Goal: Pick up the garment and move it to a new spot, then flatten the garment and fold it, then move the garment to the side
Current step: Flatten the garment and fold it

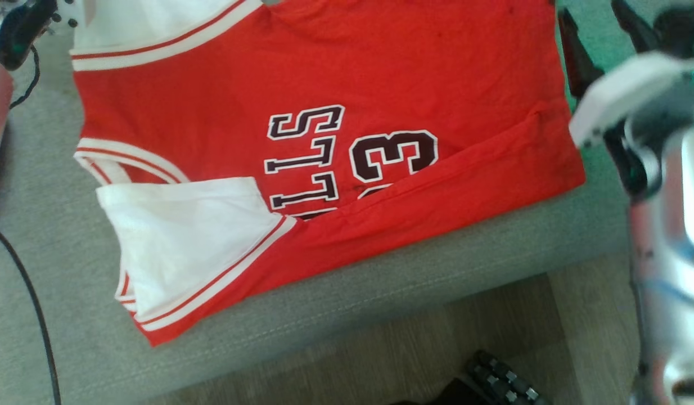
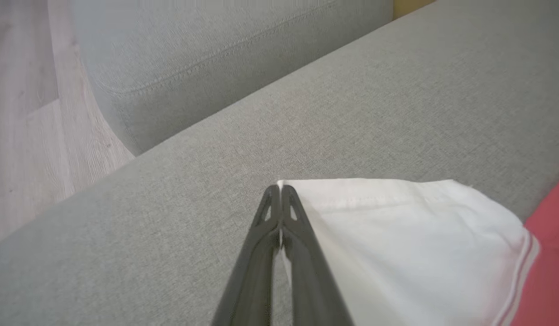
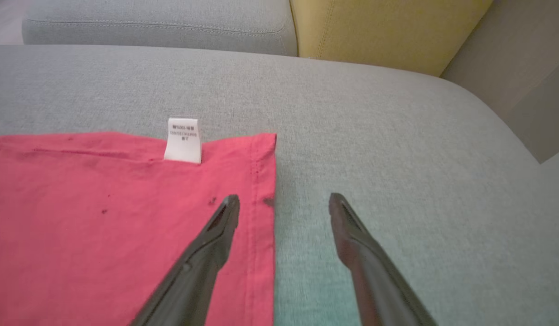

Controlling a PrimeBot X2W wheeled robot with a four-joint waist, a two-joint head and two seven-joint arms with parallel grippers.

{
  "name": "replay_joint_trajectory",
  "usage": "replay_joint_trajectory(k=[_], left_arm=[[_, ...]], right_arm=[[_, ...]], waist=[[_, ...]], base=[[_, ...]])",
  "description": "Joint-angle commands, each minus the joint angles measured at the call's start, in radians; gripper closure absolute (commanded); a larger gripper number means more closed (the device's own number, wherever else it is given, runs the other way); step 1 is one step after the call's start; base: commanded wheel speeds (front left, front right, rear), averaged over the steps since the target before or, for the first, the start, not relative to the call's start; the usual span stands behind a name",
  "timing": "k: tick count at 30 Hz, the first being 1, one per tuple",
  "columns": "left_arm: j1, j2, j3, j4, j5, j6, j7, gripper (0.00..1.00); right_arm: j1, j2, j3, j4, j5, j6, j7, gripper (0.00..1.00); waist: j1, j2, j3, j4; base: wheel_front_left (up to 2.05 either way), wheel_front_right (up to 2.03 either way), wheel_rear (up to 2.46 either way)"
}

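Nearest the robot, a strip of pale wood floor [image 1: 493,315] runs below the front edge of a grey sofa seat [image 1: 381,281], which is covered in woven cloth with a stitched seam. A dark knobbed object [image 1: 501,379] at the bottom edge is cut off and hard to make out. The red jersey [image 1: 381,84] lies flat on the seat. Its near side is folded over, partly covering the dark, white-edged lettering. A white sleeve [image 1: 184,236] with striped trim lies at its left end.

Farther off, the left gripper [image 2: 279,190] has its fingers pressed together on the corner of a second white sleeve [image 2: 397,235], with white cloth on one side of the tip and bare seat on the others. The right gripper [image 3: 284,202] stands spread wide across the jersey's hem near its corner, one finger above red cloth and the other above bare grey. A small white label [image 3: 183,140] sticks out past the edge, its print too small to read. Beyond it sits a yellow cushion [image 3: 388,31].
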Motion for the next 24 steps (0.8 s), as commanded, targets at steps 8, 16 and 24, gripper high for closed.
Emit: replay_joint_trajectory(k=[8,16,24], left_arm=[[-0.04,0.053,-0.01,-0.085,-0.03,0.0,-0.031,1.0],[-0.05,0.057,-0.049,-0.116,-0.049,0.0,-0.032,1.0],[-0.054,0.063,-0.072,-0.112,-0.061,0.0,-0.04,1.0]], right_arm=[[-0.222,0.004,0.01,0.194,-0.024,0.0,0.134,0.0],[-0.382,-0.023,0.043,0.393,-0.037,0.0,0.206,0.03],[-0.451,-0.045,0.063,0.508,-0.032,0.0,0.209,0.5]], waist=[[0.0,0.0,-0.01,0.049],[0.0,0.0,-0.005,0.081],[0.0,0.0,-0.012,0.092]], base=[[0.0,0.0,0.0],[0.0,0.0,0.0],[0.0,0.0,0.0]])
